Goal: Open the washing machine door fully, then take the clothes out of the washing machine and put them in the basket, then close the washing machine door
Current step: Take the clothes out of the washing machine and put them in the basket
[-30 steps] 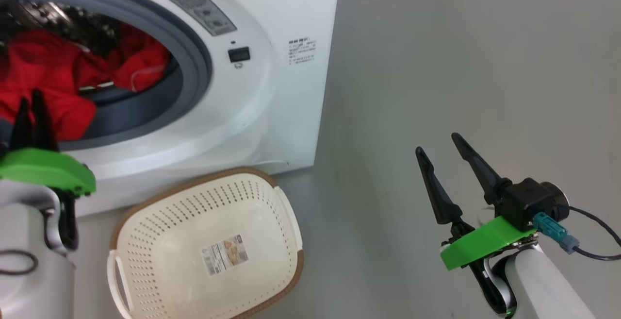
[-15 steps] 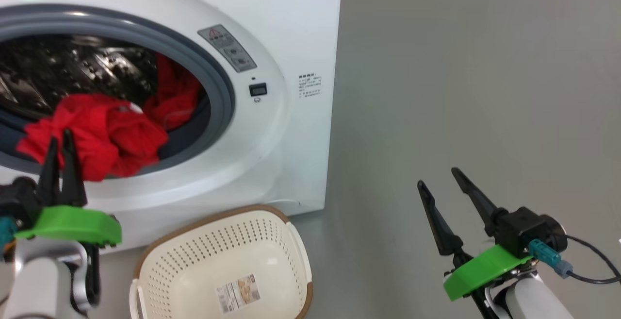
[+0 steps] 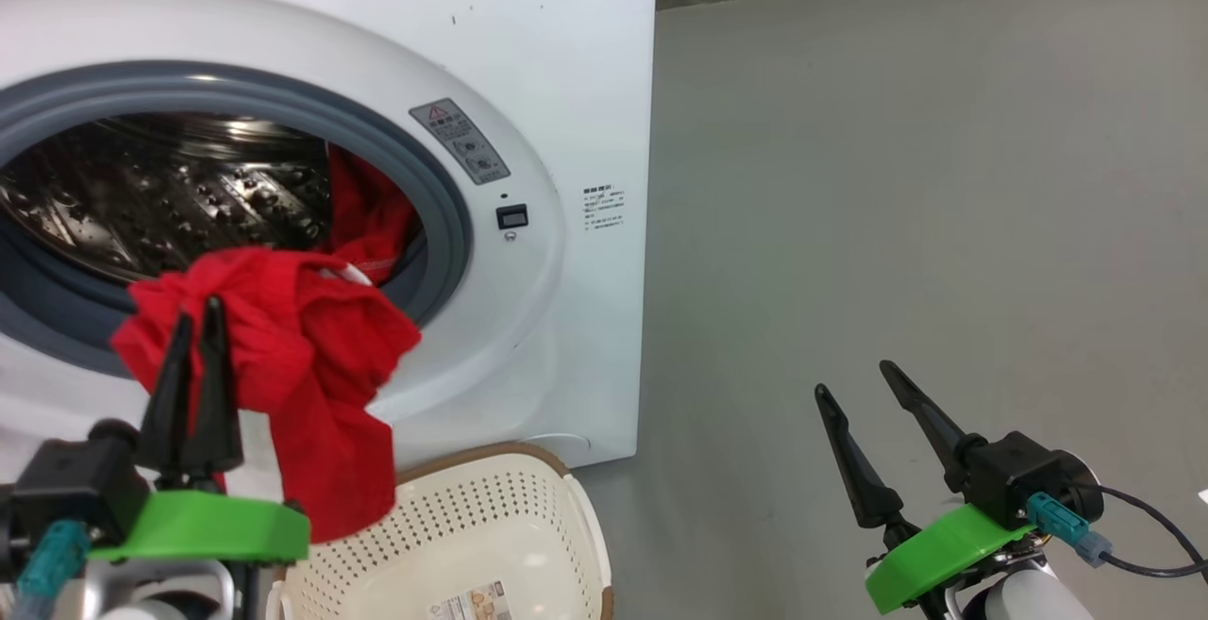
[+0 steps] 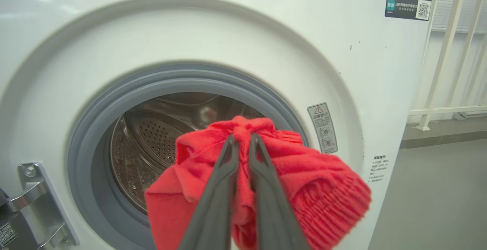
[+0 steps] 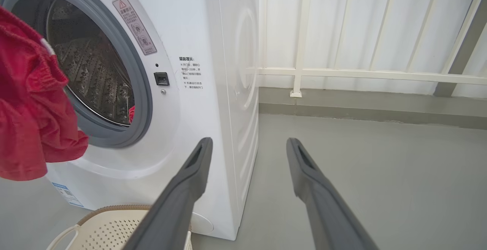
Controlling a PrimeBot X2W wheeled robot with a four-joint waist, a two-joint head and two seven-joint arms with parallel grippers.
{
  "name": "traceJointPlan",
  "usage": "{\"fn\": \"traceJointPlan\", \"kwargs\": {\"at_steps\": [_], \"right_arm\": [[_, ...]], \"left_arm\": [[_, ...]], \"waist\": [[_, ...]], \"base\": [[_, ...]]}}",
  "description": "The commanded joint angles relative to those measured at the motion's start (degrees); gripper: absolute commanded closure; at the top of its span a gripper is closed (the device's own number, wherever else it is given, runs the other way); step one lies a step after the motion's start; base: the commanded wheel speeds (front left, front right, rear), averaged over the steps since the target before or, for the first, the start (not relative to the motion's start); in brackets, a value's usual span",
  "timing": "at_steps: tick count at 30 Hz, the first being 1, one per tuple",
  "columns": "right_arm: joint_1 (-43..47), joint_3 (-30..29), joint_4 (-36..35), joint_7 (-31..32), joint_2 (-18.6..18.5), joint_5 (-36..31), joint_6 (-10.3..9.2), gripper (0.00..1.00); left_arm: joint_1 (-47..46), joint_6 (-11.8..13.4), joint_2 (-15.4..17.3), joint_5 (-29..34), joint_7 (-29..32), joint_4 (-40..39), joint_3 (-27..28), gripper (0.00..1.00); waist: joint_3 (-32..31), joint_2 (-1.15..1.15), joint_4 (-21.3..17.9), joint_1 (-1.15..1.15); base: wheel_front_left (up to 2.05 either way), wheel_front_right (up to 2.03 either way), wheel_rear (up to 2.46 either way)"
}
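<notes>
Red soft fabric clothes (image 3: pixel 283 356) pinched in near-shut left gripper (image 3: pixel 198 310); cream perforated basket (image 3: pixel 528 497) below, rightward. Thin pinch may slip, dropping short. Right gripper (image 3: pixel 854 379) wide, empty.

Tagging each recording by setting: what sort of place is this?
Likely a laundry corner of a balcony or utility area: a white front-loading washing machine, a plastic basket on the bare grey floor, and a white railing beyond.
</notes>
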Motion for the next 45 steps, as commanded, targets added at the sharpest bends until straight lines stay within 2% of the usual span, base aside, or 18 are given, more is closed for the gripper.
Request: {"fn": "traceJointPlan", "kwargs": {"at_steps": [1, 8, 14, 23, 28, 33, 34, 42, 45], "right_arm": [[-0.1, 0.9, -1.6, -0.4, -0.3, 0.2, 0.35, 0.0], [-0.6, 0.8, -1.9, -0.4, -0.1, 0.0, 0.35, 0.0], [-1.8, 0.9, -2.3, -0.4, 0.0, -0.1, 0.35, 0.0], [-4.3, 1.0, -2.7, -0.4, 0.3, -0.3, 0.35, 0.0], [-6.0, 0.9, -2.9, -0.4, 0.3, -0.7, 0.35, 0.0], [-7.7, 0.9, -3.1, -0.4, 0.4, -0.8, 0.35, 0.0], [-8.4, 1.0, -3.2, -0.4, 0.5, -0.8, 0.35, 0.0], [-10.0, 1.4, -3.4, -0.4, 0.8, -0.9, 0.35, 0.0], [-10.4, 1.5, -3.4, -0.4, 0.9, -0.9, 0.35, 0.0]], "left_arm": [[0.2, 0.6, 0.5, 0.3, 1.1, -3.9, 1.3, 1.0], [2.5, 0.6, -1.0, -0.7, 3.8, -6.4, -0.6, 1.0], [2.5, -0.4, -2.3, -2.3, 3.9, -1.2, -2.4, 1.0], [-2.0, -3.4, -3.5, -5.4, 0.6, 17.1, -3.9, 1.0], [-8.1, -4.7, -3.9, -6.8, -0.7, 29.0, -4.0, 1.0], [-14.8, -7.3, -4.9, -11.5, -1.6, 40.6, -2.5, 1.0], [-17.5, -8.0, -4.8, -12.0, -1.9, 44.9, -2.5, 1.0], [-25.9, -8.5, -4.3, -12.9, -0.3, 60.8, -2.8, 1.0], [-27.3, -8.6, -4.2, -13.2, 0.1, 63.9, -2.8, 1.0]], "waist": [[0.3, 0.0, 0.1, 0.0], [2.1, 0.0, 0.4, 0.0], [5.0, 0.0, 0.4, 0.0], [11.4, 0.0, -0.2, 0.0], [15.6, 0.0, -0.4, 0.0], [19.0, 0.0, -0.9, 0.0], [20.1, 0.0, -1.2, 0.0], [24.1, 0.0, -2.5, 0.0], [25.1, 0.0, -2.8, 0.0]], "base": [[0.0, 0.0, 0.0], [0.0, 0.0, 0.0], [0.0, 0.0, 0.0], [0.0, 0.0, 0.0], [0.0, 0.0, 0.0], [0.0, 0.0, 0.0], [0.0, 0.0, 0.0], [0.0, 0.0, 0.0], [0.0, 0.0, 0.0]]}}
